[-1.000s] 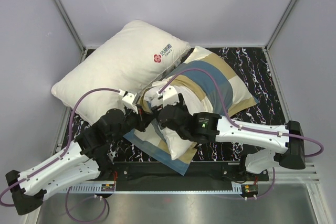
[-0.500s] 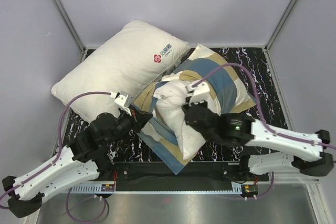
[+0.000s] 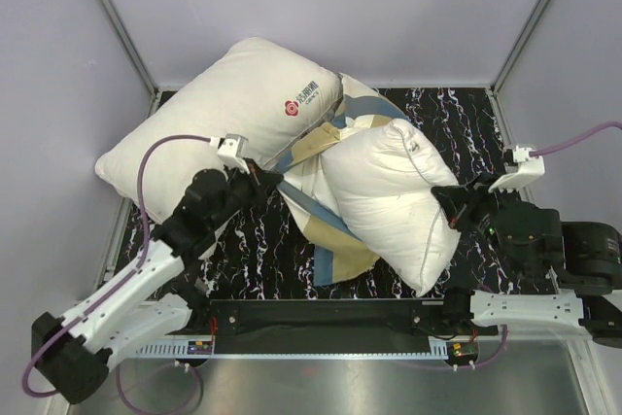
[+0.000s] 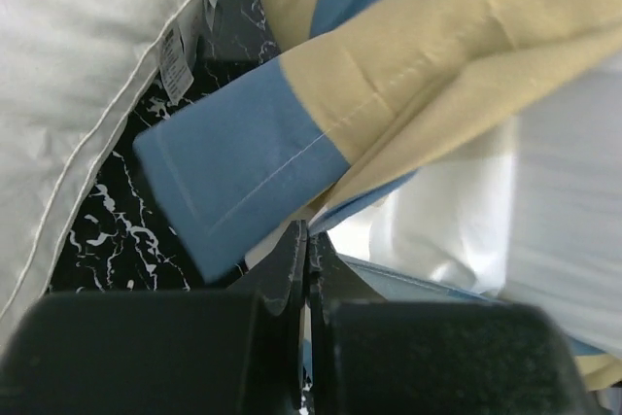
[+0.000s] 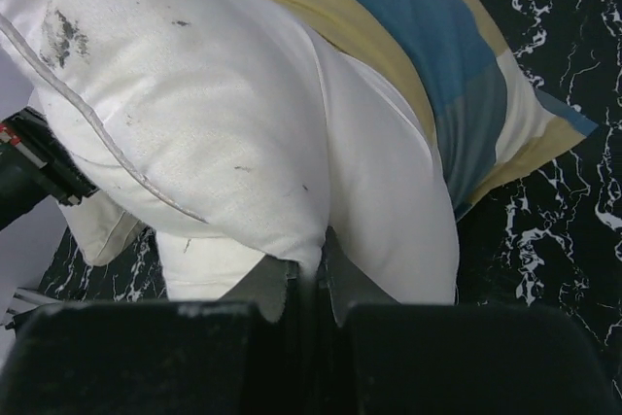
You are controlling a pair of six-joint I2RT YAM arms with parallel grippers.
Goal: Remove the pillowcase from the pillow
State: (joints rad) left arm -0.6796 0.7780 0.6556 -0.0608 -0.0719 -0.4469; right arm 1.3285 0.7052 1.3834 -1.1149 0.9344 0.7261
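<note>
The plain off-white pillow [image 3: 389,191] lies at centre right, most of it out of the checked pillowcase [image 3: 313,203], which is bunched against its left side. My right gripper [image 3: 455,209] is shut on a pinch of the pillow's right edge. In the right wrist view the white pillow [image 5: 224,143] bulges above the gripper [image 5: 309,274], with the pillowcase [image 5: 428,55] around its far end. My left gripper [image 3: 267,182] is shut on the pillowcase's left edge. In the left wrist view the blue hem [image 4: 233,182] folds just above the closed gripper [image 4: 306,250].
A white pillow with a red logo [image 3: 228,114] lies at the back left, touching the pillowcase. Everything rests on a black marbled mat [image 3: 466,133]. Grey walls with metal posts [image 3: 121,31] enclose the back and sides.
My right gripper has shut on the pillow and pulled it far to the right, drawing most of it out of the pillowcase. My left gripper has kept its hold on the pillowcase.
</note>
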